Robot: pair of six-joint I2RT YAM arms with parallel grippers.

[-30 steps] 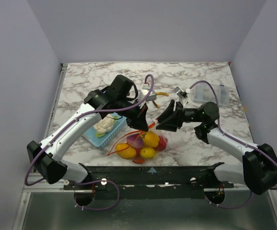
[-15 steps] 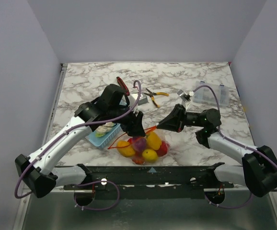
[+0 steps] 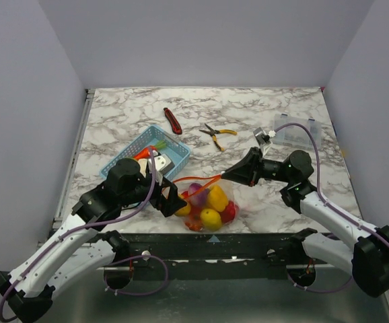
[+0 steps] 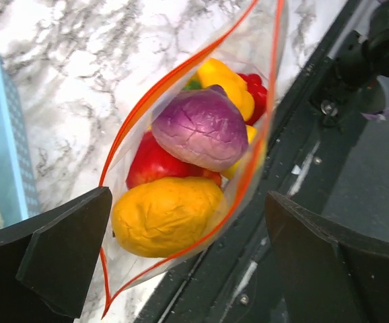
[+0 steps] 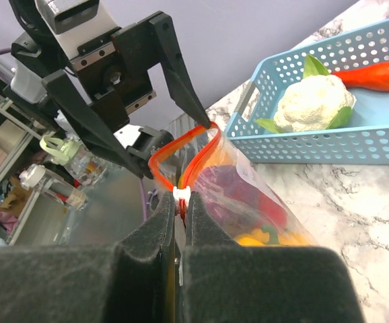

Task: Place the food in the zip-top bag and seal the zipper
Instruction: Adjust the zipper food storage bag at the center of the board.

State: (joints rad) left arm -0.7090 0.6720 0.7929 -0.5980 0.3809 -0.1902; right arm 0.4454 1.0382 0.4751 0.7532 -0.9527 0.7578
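Now, the zip-top bag [image 3: 223, 193] lies at 6 o'clock on the marble table [image 3: 248, 108], close to the near edge and between the two grippers. The food [image 3: 211, 219] fills it. The left wrist view shows a purple piece [image 4: 201, 128] on top, an orange-yellow piece [image 4: 164, 215] at its 7 o'clock, a red one under both, and a yellow one and a red one deeper in the bag.

The zipper [image 3: 198, 179] runs along the mouth on the far side of the bag. Its two strips stand apart for most of the length, so the mouth is open. They come together only at the 3 o'clock and 9 o'clock ends.

At the 3 o'clock end the right gripper [image 5: 180, 208] has its fingers pressed together on the zipper, at a small white slider. The left gripper [image 3: 169, 200] is at the 9 o'clock end of the bag with the jaws wide apart, and it holds nothing. In the right wrist view one of its fingertips is just beside the end of the strip, but I cannot tell if it touches.

A blue basket [image 3: 171, 142] stands at 10 o'clock from the bag. It holds a white cauliflower [image 5: 312, 101] and an orange carrot [image 5: 369, 75]. Farther away are a red-handled knife [image 3: 173, 120] at 11 o'clock, yellow-handled pliers [image 3: 215, 133] at 12 o'clock, and a clear compartment box [image 3: 295, 129] at 2 o'clock.
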